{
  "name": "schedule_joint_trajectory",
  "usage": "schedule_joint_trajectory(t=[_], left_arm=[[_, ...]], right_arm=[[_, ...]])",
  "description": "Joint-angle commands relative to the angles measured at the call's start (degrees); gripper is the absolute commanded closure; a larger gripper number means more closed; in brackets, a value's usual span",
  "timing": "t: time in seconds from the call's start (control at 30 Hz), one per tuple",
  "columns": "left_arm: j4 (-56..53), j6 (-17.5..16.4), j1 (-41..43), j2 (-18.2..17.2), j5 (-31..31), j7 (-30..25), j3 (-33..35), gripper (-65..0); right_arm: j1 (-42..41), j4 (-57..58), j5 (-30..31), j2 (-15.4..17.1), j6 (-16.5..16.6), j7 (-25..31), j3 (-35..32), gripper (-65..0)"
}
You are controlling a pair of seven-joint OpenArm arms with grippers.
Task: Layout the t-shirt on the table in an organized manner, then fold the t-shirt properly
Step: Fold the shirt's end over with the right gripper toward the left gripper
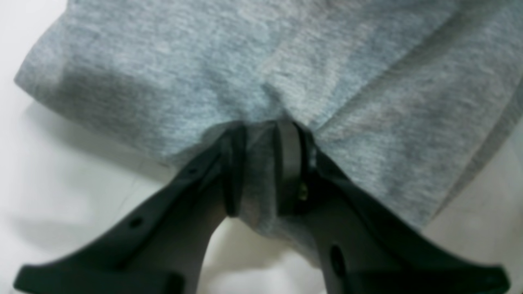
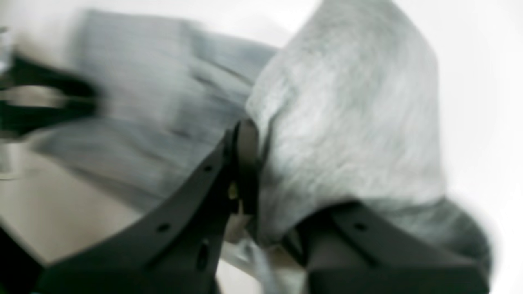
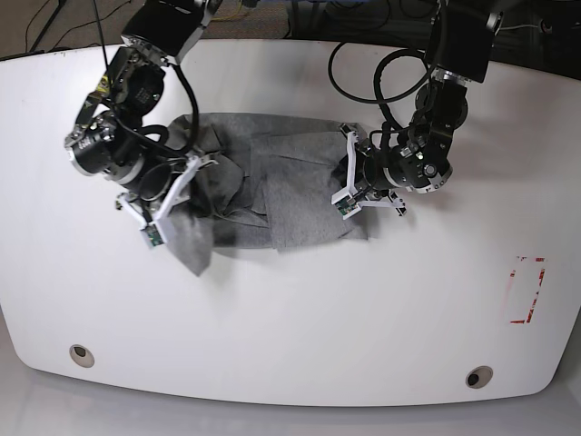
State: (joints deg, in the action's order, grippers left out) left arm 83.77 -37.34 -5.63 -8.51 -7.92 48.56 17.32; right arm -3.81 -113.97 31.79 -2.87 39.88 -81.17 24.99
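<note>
While still rumpled and part-folded, lies mid-table: one t-shirt (image 3: 263, 186), layout done, proper folding under way. Pinched at both side edges: left fingers (image 1: 261, 163) narrow on cloth, right fingers (image 2: 249, 171) nearly closed on a lifted flap. One white table (image 3: 300, 309), two grommet holes (image 3: 80, 354), one red tape mark (image 3: 526, 291).

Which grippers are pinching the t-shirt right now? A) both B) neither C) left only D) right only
A: the left gripper has grey fabric of the t-shirt between its jaws, and the right gripper is closed on a lifted fold.
</note>
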Motion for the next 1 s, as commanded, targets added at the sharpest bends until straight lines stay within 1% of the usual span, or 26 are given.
schedule_joint_trajectory(t=[0.0, 0.1, 0.17, 0.3, 0.43, 0.57, 0.97], left_arm=[[-0.6, -0.5, -0.7, 0.0, 1.5, 3.8, 1.1, -11.1], [-1.0, -0.4, -1.0, 0.0, 1.5, 3.8, 2.2, -11.1], [-1.3, -0.4, -1.1, 0.0, 1.5, 3.8, 2.3, -11.1], [-1.3, -0.4, -1.0, 0.0, 1.4, 3.8, 2.3, -11.1], [-1.3, -0.4, -0.9, 0.0, 1.3, 3.8, 2.2, -11.1], [-1.3, -0.4, -0.9, 0.0, 1.3, 3.8, 2.1, -11.1], [-1.3, -0.4, -0.8, 0.0, 1.2, 3.8, 2.1, -11.1]], right_arm=[[-0.9, -1.1, 1.0, -1.1, 0.1, 1.2, -2.2, -1.0], [-1.0, -1.1, 1.0, -3.5, 0.1, 1.2, -4.8, -1.0], [-1.5, -1.1, 0.7, -4.3, 0.1, 1.2, -6.0, -1.0], [-1.7, -0.5, 0.7, -4.6, 0.1, 1.2, -8.6, -1.0], [-1.7, 0.0, 0.7, -5.2, 0.1, 2.9, -11.3, -1.0], [-1.7, 0.0, 0.6, -6.1, 0.1, 2.9, -11.8, -1.1], [-1.1, 0.0, 1.0, -6.1, 0.1, 2.9, -11.9, -1.3]])
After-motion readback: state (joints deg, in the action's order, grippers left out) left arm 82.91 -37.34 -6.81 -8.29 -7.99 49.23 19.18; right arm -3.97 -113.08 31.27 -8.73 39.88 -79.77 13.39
